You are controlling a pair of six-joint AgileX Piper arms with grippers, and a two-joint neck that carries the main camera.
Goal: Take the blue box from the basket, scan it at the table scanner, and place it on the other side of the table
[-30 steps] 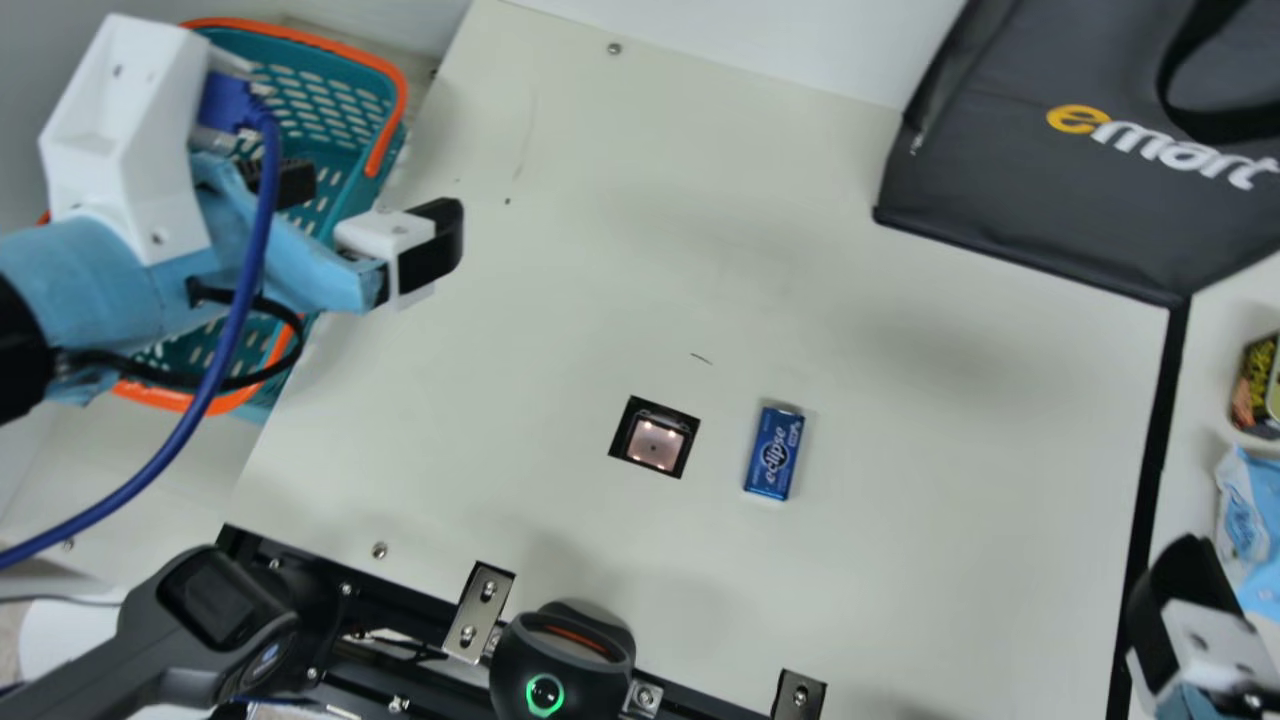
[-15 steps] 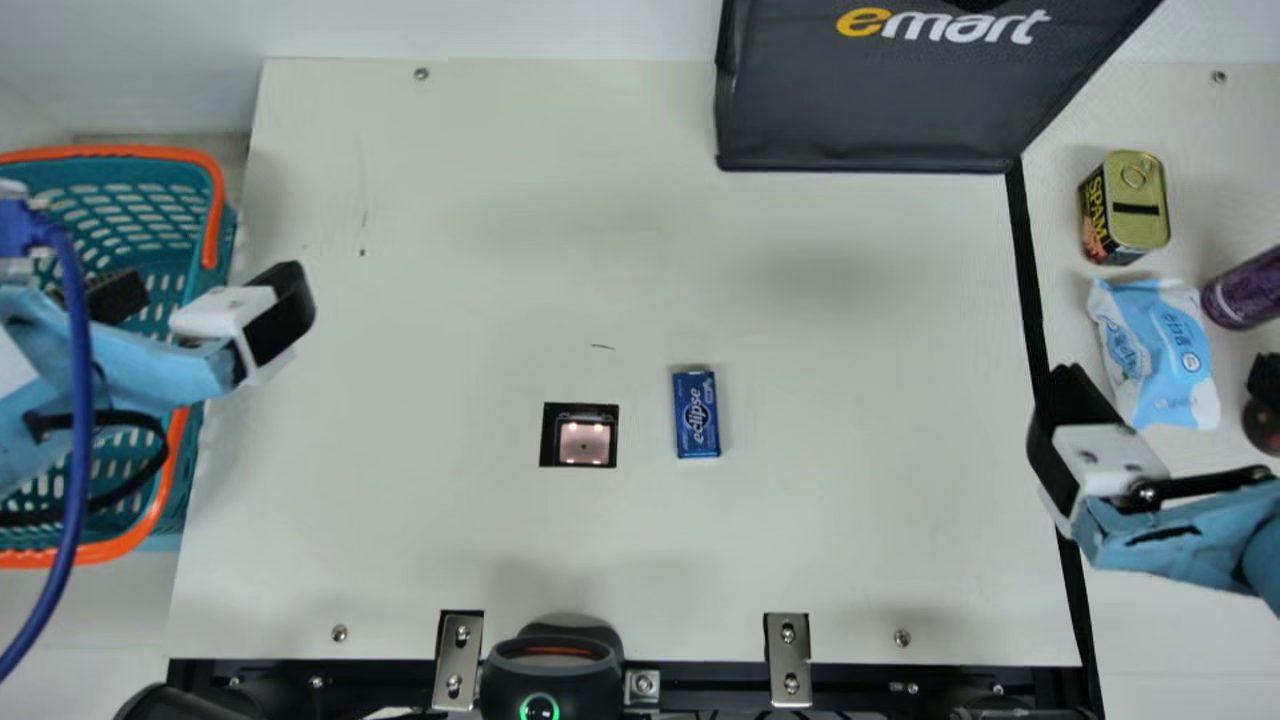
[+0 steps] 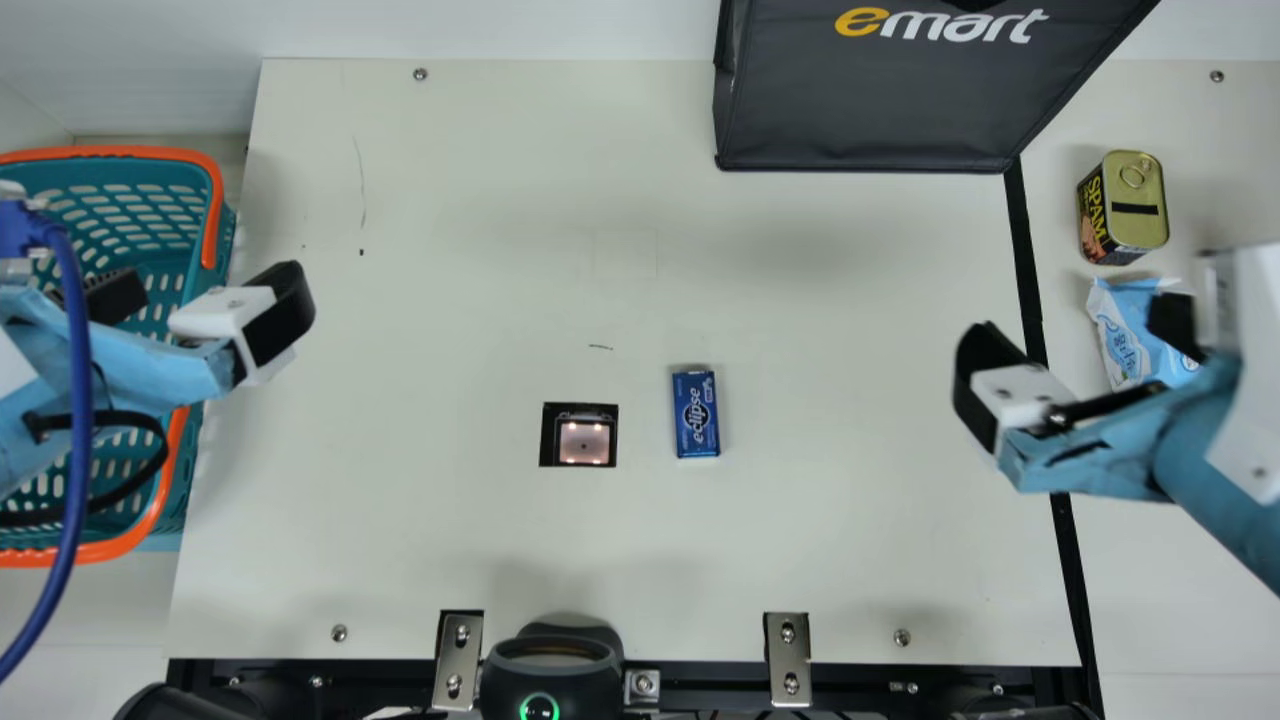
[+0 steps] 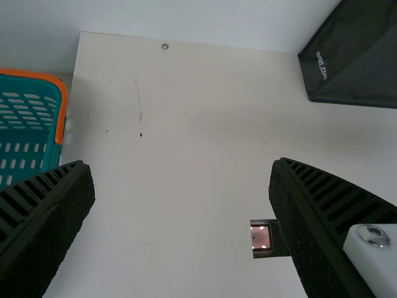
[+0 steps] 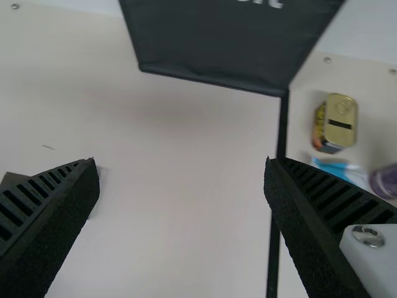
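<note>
Right gripper [image 5: 183, 167] has shifted inward, closer to the blue box [image 3: 696, 414]. Wide open, nothing held; box well apart, off past its inner finger. Risk: if it comes down misaligned, that finger could knock the box toward the table scanner [image 3: 584, 443].

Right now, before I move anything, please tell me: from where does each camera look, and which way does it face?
Main view: on the neck, facing down at the table; left gripper and right gripper show.
Left wrist view: on that wrist, facing down toward basket and scanner window; two own fingers show.
Right wrist view: on that wrist, facing down toward tin; two own fingers show.
Main and right wrist views share the tin.
</note>
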